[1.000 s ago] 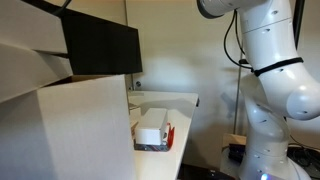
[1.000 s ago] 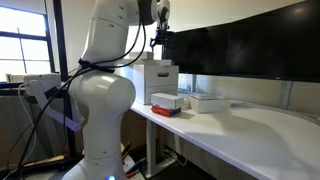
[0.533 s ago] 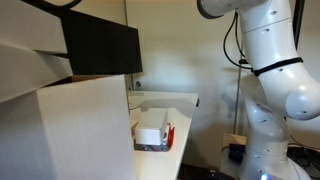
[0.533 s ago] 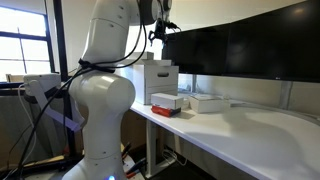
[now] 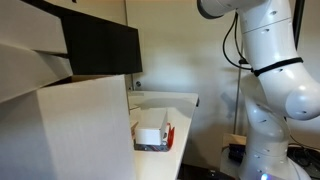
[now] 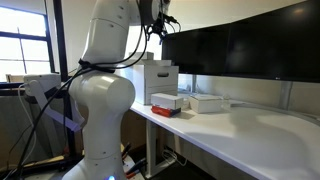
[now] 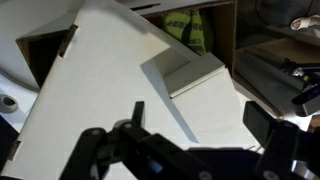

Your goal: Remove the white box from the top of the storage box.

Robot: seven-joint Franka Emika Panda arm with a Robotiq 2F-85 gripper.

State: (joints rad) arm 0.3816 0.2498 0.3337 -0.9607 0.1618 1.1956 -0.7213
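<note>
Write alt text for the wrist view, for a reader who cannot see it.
The open end effector hangs dark across the bottom of the frame, above a broad pale surface. A small white box shows just above it in the picture; dim clutter fills the right edge.

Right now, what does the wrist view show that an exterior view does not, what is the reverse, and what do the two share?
Only the wrist view: a look from above, the gripper close up, dark and blurred, open and empty, and something yellow-green at the top edge. Only an exterior view: most of the robot's white arm, the dark monitors, the red box under the small white box. Both: the white box on the large carton, apparently the flat white rectangle in the wrist view, where no red shows.
</note>
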